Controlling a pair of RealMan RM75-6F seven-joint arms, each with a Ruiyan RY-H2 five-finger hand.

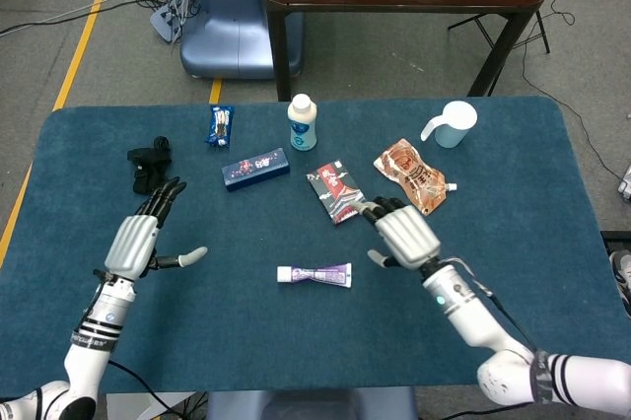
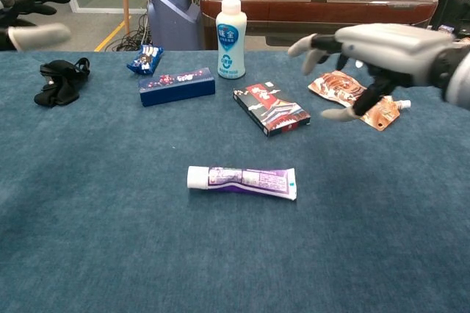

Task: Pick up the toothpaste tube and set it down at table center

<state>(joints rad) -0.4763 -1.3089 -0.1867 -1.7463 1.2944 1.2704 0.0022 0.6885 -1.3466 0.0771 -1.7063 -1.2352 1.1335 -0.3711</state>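
The toothpaste tube (image 1: 315, 275) (image 2: 242, 181), white-capped with a purple body, lies flat on the blue table near its middle, cap pointing left. My right hand (image 1: 404, 235) (image 2: 378, 52) hovers to the right of the tube, apart from it, fingers spread and holding nothing. My left hand (image 1: 138, 240) (image 2: 29, 19) is raised over the table's left side, fingers apart and holding nothing.
Behind the tube lie a red-and-black box (image 1: 337, 193), a dark blue box (image 1: 255, 168), a white bottle (image 1: 302, 122), a blue snack pack (image 1: 220, 125), an orange pouch (image 1: 414, 175) and a pale blue mug (image 1: 452, 124). A black cloth (image 1: 149, 165) sits at the left.
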